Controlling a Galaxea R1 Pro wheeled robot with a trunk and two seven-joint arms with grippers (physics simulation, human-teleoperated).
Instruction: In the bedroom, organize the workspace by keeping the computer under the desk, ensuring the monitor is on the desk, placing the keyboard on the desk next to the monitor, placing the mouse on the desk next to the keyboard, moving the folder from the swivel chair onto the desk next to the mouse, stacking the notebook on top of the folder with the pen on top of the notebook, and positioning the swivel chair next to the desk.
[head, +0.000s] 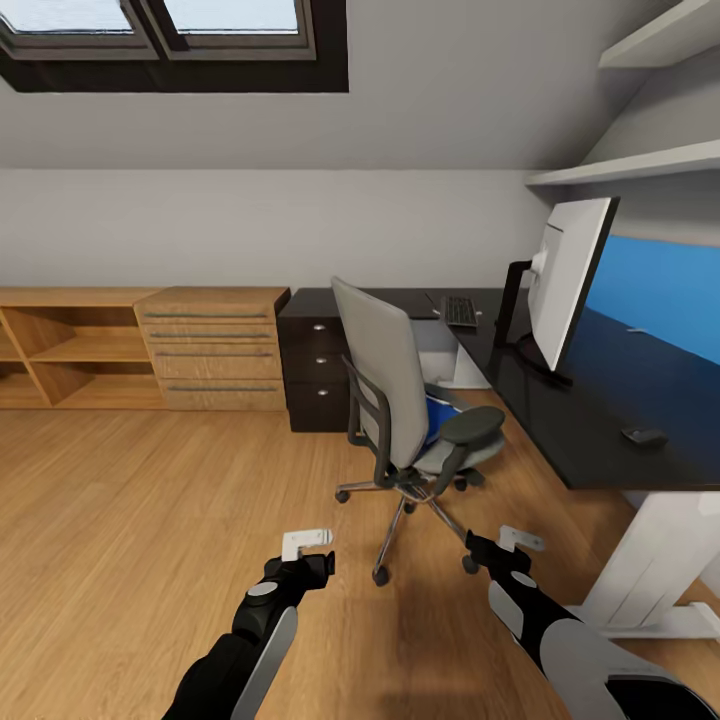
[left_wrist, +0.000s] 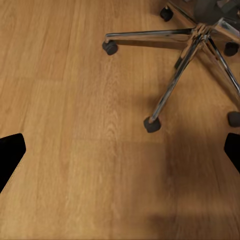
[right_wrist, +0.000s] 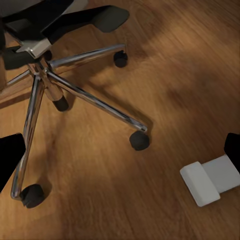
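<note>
Bedroom workspace under a sloped ceiling: a grey swivel chair (head: 400, 400) with black armrests and a chrome five-star base stands on the wooden plank floor (head: 150, 520), just beside the black L-shaped table (head: 620, 400). A blue folder (head: 436, 416) lies on the chair's seat, partly hidden behind the backrest. On the table, a white-backed flat monitor (head: 565, 280) stands upright on its black stand, a black keyboard (head: 460, 311) lies beyond it near the corner, and a small black mouse (head: 644, 436) sits apart on the nearer stretch. The white computer tower (head: 440, 355) stands beneath the table behind the chair.

Both arms hover low over the floor short of the chair's castors. The left end effector (head: 306, 544) has its fingers spread wide and holds nothing; the right end effector (head: 520, 540) is likewise parted and empty. A black drawer cabinet (head: 315, 365) and light wooden drawer unit (head: 212, 350) line the far wall.
</note>
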